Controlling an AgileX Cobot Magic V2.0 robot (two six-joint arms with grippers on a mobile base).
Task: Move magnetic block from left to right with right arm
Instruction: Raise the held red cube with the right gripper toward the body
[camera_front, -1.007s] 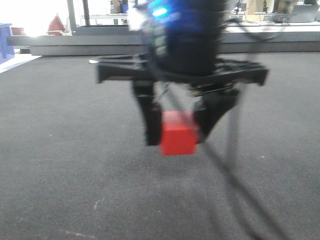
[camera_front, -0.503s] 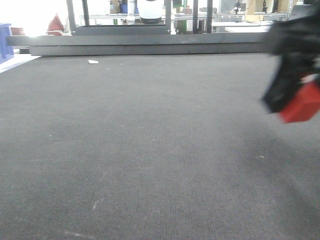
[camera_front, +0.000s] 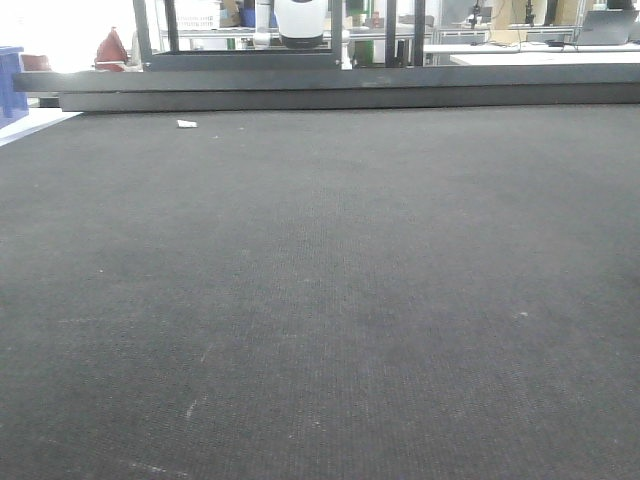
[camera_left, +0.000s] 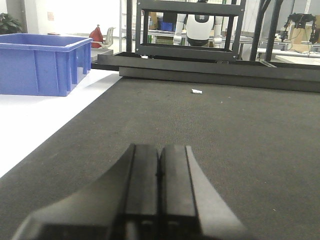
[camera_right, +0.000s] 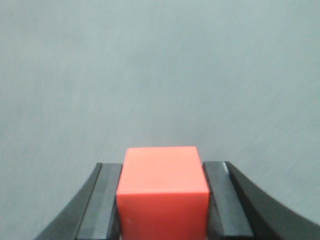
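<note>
Front view, dark mat (camera_front: 320, 300), white scrap (camera_front: 187, 124) near its far edge, left wrist view, left gripper (camera_left: 159, 165) fingers pressed together above the dark mat, blue bin (camera_left: 42, 62) standing off its left side, right wrist view, right gripper (camera_right: 162, 175) clamped on red block (camera_right: 162, 200), blurred grey surface (camera_right: 160, 75) beyond.

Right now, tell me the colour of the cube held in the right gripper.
Plain red magnetic block, no markings; the right wrist view shows it best.

The left claw (camera_left: 159, 155), jaws pressed together, points across the dark mat (camera_left: 240, 125).
</note>
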